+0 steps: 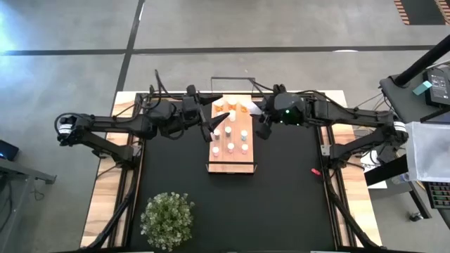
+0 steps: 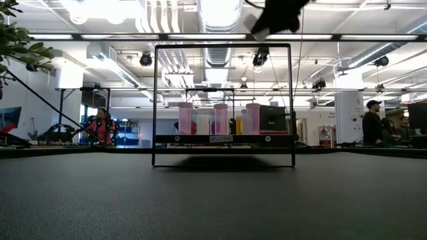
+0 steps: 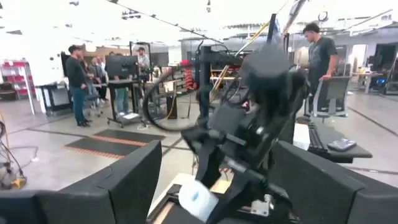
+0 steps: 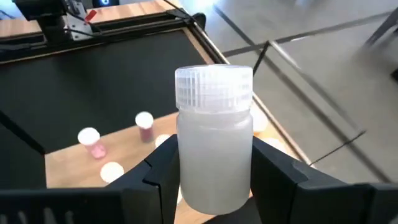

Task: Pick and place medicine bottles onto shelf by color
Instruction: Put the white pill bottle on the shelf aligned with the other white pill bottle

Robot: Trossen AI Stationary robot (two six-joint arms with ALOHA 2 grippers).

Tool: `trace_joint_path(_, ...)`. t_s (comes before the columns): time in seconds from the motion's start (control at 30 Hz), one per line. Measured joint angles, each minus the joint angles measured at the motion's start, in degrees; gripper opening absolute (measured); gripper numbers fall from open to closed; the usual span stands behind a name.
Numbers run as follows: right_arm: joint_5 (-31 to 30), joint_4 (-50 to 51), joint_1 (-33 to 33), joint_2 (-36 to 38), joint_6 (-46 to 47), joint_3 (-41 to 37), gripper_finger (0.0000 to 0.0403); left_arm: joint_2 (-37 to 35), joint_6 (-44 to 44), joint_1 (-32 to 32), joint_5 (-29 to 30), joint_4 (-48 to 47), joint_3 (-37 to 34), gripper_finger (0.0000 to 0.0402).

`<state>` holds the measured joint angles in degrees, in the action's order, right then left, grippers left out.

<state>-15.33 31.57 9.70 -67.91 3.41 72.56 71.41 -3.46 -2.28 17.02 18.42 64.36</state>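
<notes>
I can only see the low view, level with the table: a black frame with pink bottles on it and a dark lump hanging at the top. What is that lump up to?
Observer: That is the right tool. It is shut on a pale white-capped bottle, held tilted well over.
Operator: Is there a second arm?
Observer: Yes. The left tool is open and empty at the left edge of the shelf.
Operator: Are only pink bottles up there?
Observer: No. From above, orange bottles stand at the shelf's far end.
</notes>
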Motion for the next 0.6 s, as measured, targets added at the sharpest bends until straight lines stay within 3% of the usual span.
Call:
trace_joint_path(0.27, 14.0, -22.3, 7.3, 8.6, -3.1, -22.6, 0.0146, -4.5, -2.3, -1.1, 0.0, -1.4, 0.0, 0.0295)
trace_joint_path(0.5, 16.1, -49.1, 10.8, 9.9, -9.9, -40.5, 0.0146, -6.2, -3.4, -1.1, 0.0, -0.7, 0.0, 0.0295)
trace_joint_path(0.6, 21.3, -58.7, 13.3, 8.2, -8.5, -45.7, 0.0146, -6.2, -3.1, -1.2, 0.0, -0.8, 0.0, 0.0295)
